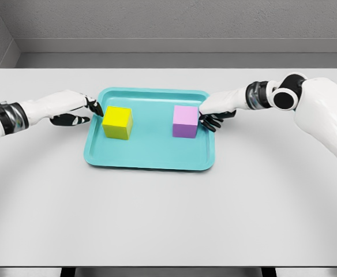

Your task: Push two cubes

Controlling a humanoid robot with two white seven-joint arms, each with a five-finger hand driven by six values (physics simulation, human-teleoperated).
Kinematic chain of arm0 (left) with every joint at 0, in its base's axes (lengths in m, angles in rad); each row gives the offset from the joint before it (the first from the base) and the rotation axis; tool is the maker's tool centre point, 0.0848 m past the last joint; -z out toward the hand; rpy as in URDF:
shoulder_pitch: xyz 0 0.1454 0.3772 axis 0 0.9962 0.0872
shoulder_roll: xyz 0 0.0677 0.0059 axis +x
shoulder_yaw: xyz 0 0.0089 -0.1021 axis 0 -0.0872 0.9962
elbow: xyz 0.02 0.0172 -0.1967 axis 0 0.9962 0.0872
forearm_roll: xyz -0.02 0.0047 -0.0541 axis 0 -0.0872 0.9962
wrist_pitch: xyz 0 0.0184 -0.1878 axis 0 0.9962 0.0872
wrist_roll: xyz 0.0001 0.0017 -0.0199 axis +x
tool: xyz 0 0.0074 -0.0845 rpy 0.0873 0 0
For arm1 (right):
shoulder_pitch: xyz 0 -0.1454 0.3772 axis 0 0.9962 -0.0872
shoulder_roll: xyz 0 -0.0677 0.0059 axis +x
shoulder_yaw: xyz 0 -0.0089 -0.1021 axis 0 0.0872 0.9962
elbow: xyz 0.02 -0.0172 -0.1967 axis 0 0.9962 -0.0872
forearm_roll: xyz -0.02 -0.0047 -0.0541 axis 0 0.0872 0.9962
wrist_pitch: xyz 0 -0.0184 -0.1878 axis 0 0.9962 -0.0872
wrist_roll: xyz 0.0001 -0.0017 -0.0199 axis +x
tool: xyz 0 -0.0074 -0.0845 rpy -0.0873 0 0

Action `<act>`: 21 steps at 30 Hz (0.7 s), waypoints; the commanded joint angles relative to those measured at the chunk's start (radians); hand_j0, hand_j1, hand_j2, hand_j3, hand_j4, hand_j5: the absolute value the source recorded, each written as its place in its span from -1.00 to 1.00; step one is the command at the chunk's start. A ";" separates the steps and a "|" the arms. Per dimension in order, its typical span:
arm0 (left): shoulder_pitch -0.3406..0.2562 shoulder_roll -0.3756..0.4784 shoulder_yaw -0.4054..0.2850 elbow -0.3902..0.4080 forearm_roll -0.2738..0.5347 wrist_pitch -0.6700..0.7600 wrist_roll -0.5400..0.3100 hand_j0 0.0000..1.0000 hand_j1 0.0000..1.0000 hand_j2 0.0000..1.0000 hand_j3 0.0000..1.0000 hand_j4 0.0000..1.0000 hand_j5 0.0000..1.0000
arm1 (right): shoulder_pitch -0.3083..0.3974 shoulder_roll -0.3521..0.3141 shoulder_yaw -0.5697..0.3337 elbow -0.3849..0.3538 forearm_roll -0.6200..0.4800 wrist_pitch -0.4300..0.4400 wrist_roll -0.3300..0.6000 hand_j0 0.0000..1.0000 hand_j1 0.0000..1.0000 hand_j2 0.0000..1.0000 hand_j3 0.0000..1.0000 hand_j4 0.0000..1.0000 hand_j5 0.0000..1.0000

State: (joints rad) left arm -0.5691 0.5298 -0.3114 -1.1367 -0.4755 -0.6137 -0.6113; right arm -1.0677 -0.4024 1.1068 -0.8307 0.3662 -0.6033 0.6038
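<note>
A yellow cube (118, 122) sits on the left part of a teal tray (148, 157). On the tray's right part sits a pink cube (186, 122). My left hand (93, 109) reaches in from the left, its dark fingertips touching the yellow cube's left face. From the right comes my right hand (209, 118), fingertips against the pink cube's right face. Both hands have loosely extended fingers and hold nothing. A gap of bare tray separates the two cubes.
The tray lies at the middle back of a white table (168, 219). A grey wall stands behind the table's far edge.
</note>
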 commanded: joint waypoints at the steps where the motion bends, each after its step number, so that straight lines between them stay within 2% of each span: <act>1: 0.000 -0.001 0.000 -0.008 0.006 0.003 0.000 0.13 0.13 0.13 0.13 0.13 0.13 | 0.000 0.010 0.005 0.004 0.002 -0.006 0.007 -0.74 -0.74 -0.74 -0.74 -0.74 -0.74; 4: -0.002 -0.001 -0.020 -0.008 0.006 0.003 0.000 0.13 0.13 0.13 0.13 0.13 0.13 | -0.002 0.014 0.005 0.001 0.003 -0.006 0.007 -0.74 -0.74 -0.74 -0.74 -0.74 -0.74; 21: 0.002 0.006 -0.037 -0.037 0.008 0.003 0.000 0.13 0.13 0.13 0.13 0.13 0.13 | -0.015 0.016 0.005 -0.010 0.003 -0.007 0.007 -0.74 -0.74 -0.74 -0.74 -0.74 -0.74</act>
State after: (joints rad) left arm -0.5676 0.5281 -0.3446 -1.1735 -0.4687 -0.6083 -0.6099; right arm -1.0830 -0.3868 1.1124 -0.8399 0.3752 -0.6128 0.6109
